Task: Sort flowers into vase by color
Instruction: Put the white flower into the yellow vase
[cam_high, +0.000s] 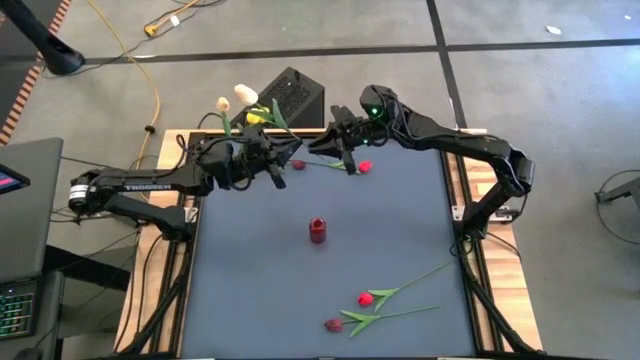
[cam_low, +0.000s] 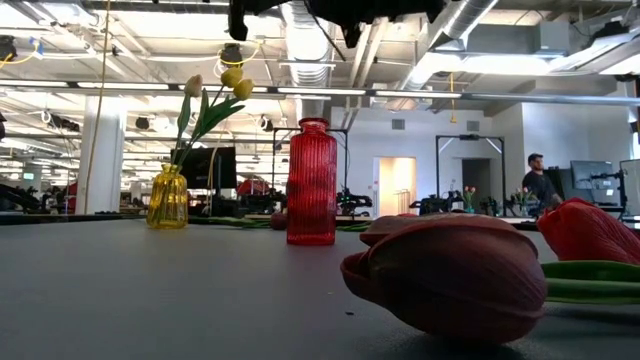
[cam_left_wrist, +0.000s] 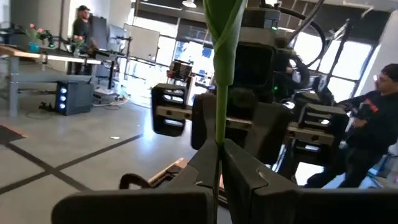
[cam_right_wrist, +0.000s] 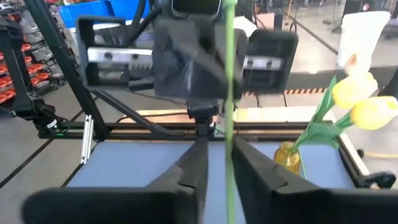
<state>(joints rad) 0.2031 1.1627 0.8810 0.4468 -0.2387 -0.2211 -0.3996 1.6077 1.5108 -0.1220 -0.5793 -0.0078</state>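
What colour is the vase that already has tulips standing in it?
Yellow glass vase, holding yellow and cream tulips; the low view shows it best.

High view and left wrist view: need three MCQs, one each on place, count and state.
1. Where does the red ribbed glass vase stand?
A. mid-table
B. table's left corner
C. on the floor

2. How many tulips lie loose on the dark table near the right arm's base?
A. none
B. two
C. five

3. The left gripper is:
A. open, empty
B. shut on a thin green stem
C. shut on the vase

Key: 1 A, the red ribbed glass vase stands near the dark table's middle; 2 B, tulips lie there; 3 B, the left gripper pinches the thin green stem.
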